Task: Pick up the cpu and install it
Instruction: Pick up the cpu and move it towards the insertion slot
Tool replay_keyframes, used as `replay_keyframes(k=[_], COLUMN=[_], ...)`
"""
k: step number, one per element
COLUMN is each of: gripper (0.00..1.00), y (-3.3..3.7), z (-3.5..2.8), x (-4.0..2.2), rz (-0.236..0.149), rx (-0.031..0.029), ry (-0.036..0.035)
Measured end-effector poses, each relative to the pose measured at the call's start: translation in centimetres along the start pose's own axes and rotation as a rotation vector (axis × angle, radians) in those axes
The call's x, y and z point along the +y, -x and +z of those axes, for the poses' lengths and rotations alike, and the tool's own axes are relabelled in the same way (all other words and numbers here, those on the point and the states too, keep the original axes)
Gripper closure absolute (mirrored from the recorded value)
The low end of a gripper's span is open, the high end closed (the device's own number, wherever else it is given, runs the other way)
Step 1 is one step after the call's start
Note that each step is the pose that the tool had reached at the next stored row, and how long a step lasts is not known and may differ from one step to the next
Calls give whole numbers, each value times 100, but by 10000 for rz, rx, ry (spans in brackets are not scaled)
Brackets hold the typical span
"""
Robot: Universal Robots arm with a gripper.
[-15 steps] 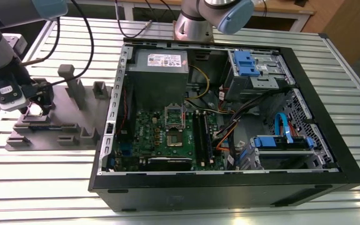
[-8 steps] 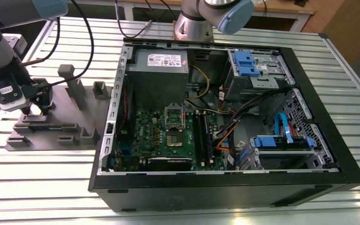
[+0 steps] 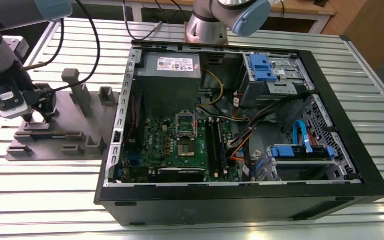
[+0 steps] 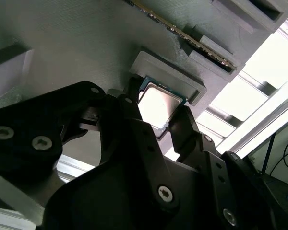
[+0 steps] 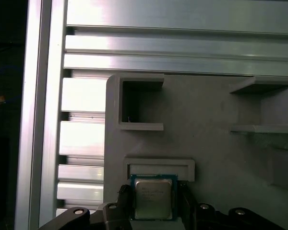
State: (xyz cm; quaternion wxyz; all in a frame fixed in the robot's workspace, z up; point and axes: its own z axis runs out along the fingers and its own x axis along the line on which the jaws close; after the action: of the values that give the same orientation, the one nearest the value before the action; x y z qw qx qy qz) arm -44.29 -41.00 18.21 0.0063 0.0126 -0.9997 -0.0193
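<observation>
Silvery square cpu (image 5: 153, 199), held by pincer (image 4: 157, 114)

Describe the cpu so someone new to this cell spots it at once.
Find the grey fixture plate at the exterior view's left of the open PC case. The cpu lies there at the gripper: a flat silvery square, unlike the grey plastic blocks around it.

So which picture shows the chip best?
The first wrist view: the cpu faces the camera squarely. The second wrist view shows it slanted, partly behind the gripper. In the exterior view it is just a small bright patch between the gripper's fingers.
</observation>
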Motion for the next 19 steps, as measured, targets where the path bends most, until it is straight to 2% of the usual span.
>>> replay_keyframes(k=[8,9,19], gripper=[46,40,40], y=[2,2,-15], z=[0,0,-4], x=[0,0,7], rz=[0,0,-21], rx=[0,0,1], ry=[0,0,0])
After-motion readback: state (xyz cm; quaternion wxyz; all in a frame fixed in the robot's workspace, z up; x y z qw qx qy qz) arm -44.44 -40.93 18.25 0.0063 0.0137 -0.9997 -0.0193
